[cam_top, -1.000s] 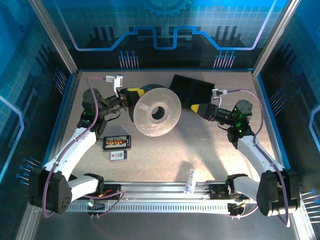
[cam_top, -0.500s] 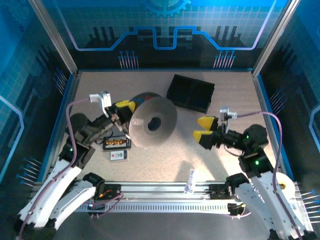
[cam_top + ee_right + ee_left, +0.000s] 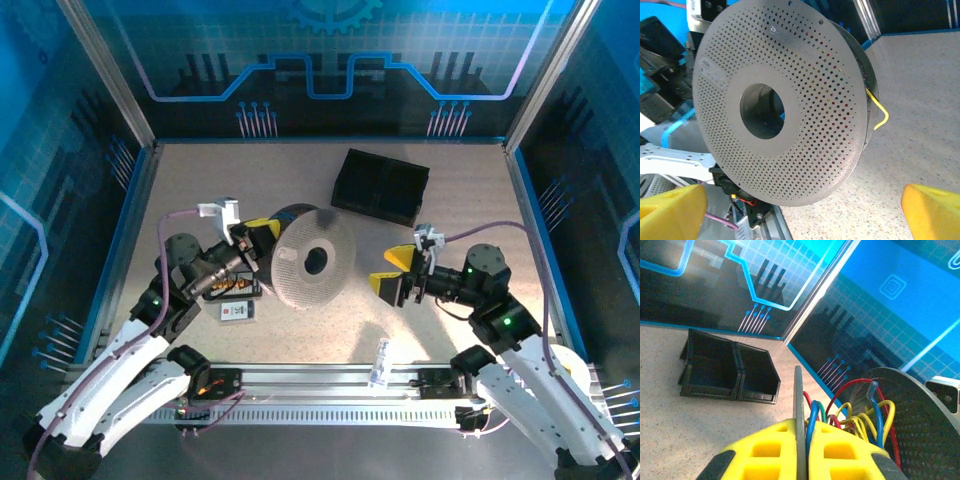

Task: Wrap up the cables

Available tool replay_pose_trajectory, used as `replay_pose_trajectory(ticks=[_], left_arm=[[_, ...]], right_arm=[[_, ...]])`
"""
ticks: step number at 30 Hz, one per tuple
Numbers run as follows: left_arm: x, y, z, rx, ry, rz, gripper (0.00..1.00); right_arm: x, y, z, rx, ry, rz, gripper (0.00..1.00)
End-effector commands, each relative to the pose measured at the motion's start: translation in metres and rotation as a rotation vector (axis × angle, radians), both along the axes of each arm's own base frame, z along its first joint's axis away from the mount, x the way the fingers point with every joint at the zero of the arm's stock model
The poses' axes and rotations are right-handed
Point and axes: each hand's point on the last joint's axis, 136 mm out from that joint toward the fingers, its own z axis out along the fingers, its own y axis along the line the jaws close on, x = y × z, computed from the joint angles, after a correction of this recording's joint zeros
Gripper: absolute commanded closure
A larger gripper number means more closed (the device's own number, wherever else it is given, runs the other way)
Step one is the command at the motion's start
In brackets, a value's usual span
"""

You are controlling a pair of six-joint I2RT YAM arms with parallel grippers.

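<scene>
- My left gripper (image 3: 799, 455) was pinched tight on the spool (image 3: 815, 100), with the thin rim of its grey flange caught between the two yellow fingers.
- Just past those fingers, to their right, the cables (image 3: 860, 415) sat bunched on the spool's core in blue, red, yellow and green loops.
- My right gripper (image 3: 392, 272) stood spread wide and held nothing. The perforated flange faced it straight ahead, apart from both fingers.
- A yellow cable end (image 3: 880, 117) poked out from behind that flange, on its right side.
- Farther off, ahead and left of the left gripper, a black bin (image 3: 730, 372) rested on the speckled table (image 3: 670, 430).
</scene>
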Motion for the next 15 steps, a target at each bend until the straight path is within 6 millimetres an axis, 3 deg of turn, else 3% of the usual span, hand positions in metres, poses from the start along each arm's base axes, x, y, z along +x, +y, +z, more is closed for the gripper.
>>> replay_pose_trajectory(ticks=[1, 9, 12, 15], left_arm=[[0.009, 0.007, 0.039, -0.076, -0.062, 0.069, 1.00], [0.049, 0.037, -0.001, 0.228, 0.062, 0.329, 1.00], [0.057, 0.033, -0.014, 0.339, 0.085, 0.370, 1.00], [0.062, 0.027, -0.022, 0.461, 0.067, 0.423, 1.00]], right_arm=[[0.015, -0.001, 0.003, -0.048, 0.017, -0.056, 0.00], [0.048, -0.006, -0.047, -0.284, 0.228, -0.154, 0.00], [0.063, -0.018, -0.071, -0.382, 0.287, -0.240, 0.00], [0.083, -0.049, -0.088, -0.475, 0.359, -0.454, 0.00]])
